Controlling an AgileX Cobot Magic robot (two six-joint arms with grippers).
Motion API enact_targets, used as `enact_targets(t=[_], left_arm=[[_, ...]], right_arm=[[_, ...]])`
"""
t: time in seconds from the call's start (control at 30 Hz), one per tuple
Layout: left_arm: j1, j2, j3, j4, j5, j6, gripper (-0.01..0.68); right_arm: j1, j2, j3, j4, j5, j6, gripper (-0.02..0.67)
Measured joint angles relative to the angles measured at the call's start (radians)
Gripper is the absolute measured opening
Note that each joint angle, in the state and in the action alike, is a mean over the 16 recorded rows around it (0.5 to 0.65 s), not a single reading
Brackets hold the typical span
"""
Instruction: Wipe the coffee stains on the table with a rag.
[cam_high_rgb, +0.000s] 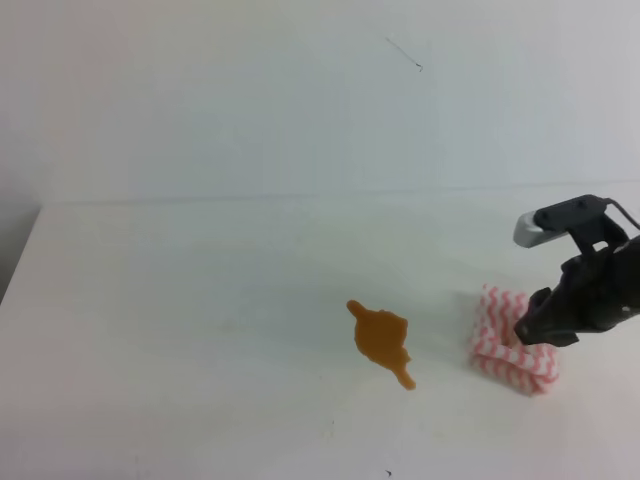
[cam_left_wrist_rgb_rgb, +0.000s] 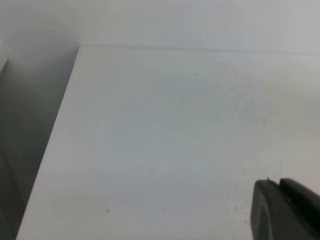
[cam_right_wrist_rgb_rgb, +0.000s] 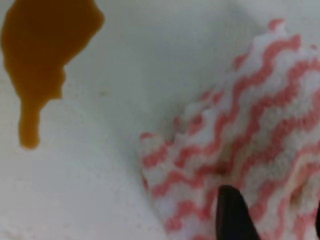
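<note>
The coffee stain is an orange-brown blotch with a thin tail on the white table; it also shows at the top left of the right wrist view. The rag, white with pink wavy stripes, lies folded to the right of the stain, apart from it. My right gripper is down on the rag. Its dark fingertips press into the cloth and pinch a bunched fold between them. Only a dark piece of my left gripper shows, over bare table.
The table's left edge drops off beside a grey wall. A white wall stands behind the table's back edge. In the left wrist view the table's left edge runs down the frame.
</note>
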Motion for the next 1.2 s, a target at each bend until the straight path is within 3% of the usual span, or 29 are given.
enact_targets(t=[0.27,0.73,1.2], left_arm=[[0.0,0.0,0.0,0.0,0.0,0.0,0.0],[0.0,0.0,0.0,0.0,0.0,0.0,0.0],[0.0,0.002,0.014,0.0,-0.004,0.0,0.0]], right_arm=[[0.014,0.164,-0.107,-0.009,-0.016,-0.027,0.313],[0.065,0.292,-0.264,-0.02,-0.082,-0.04,0.067],[0.302,0.466,-0.547,-0.018,-0.039,-0.005,0.031]])
